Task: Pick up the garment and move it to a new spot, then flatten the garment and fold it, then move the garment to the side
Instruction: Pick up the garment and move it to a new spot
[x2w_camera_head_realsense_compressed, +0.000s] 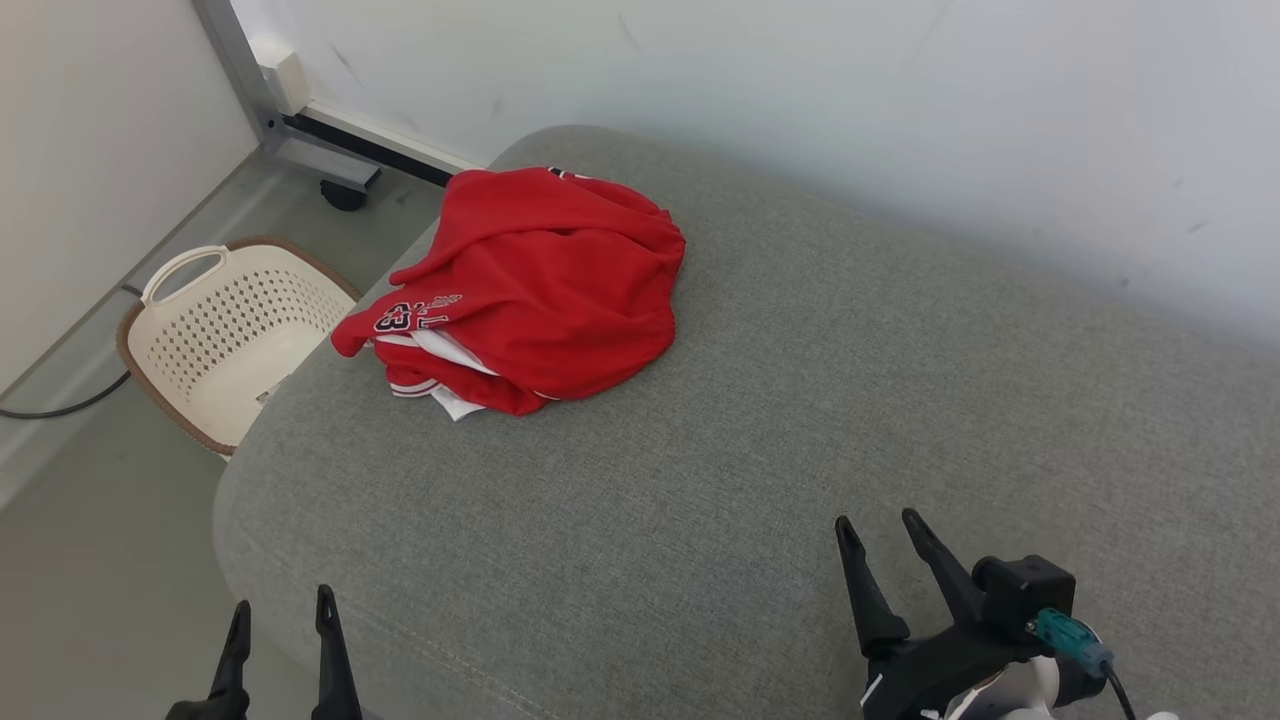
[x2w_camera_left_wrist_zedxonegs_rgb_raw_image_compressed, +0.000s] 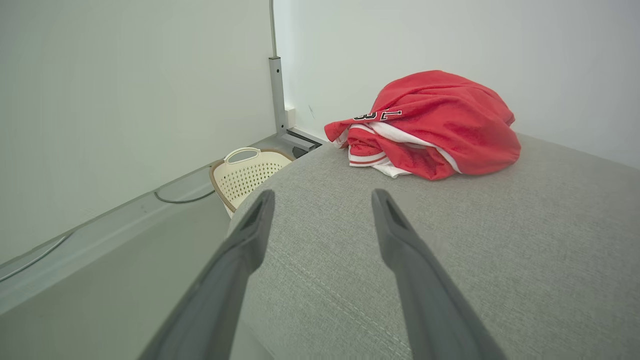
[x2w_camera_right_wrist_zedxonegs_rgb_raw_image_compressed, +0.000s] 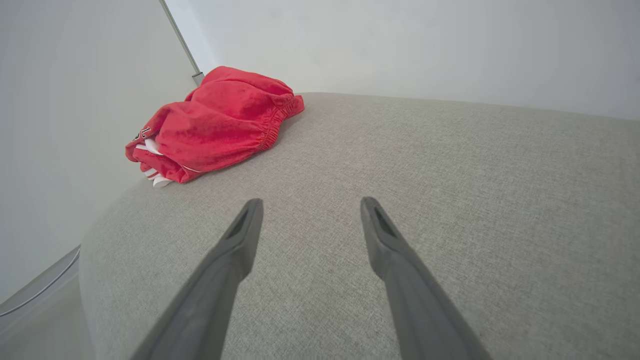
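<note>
A red garment (x2w_camera_head_realsense_compressed: 540, 285) with white trim and black lettering lies crumpled in a heap at the far left of the grey cushion (x2w_camera_head_realsense_compressed: 780, 430). The left wrist view shows the garment (x2w_camera_left_wrist_zedxonegs_rgb_raw_image_compressed: 430, 125) ahead and to the right, and in the right wrist view the garment (x2w_camera_right_wrist_zedxonegs_rgb_raw_image_compressed: 215, 125) sits far off to the upper left. My left gripper (x2w_camera_head_realsense_compressed: 282, 612) stands open at the cushion's near left corner, nothing between its fingers; the left gripper (x2w_camera_left_wrist_zedxonegs_rgb_raw_image_compressed: 322, 197) points past the edge. My right gripper (x2w_camera_head_realsense_compressed: 880, 525) is open and empty over the near right of the cushion, as the right gripper (x2w_camera_right_wrist_zedxonegs_rgb_raw_image_compressed: 310, 206) shows.
A cream perforated basket (x2w_camera_head_realsense_compressed: 225, 335) stands on the floor left of the cushion, also the basket (x2w_camera_left_wrist_zedxonegs_rgb_raw_image_compressed: 250, 172). A metal frame leg on a caster (x2w_camera_head_realsense_compressed: 340, 185) and a black cable (x2w_camera_head_realsense_compressed: 60, 405) lie by the wall. White walls close behind the cushion.
</note>
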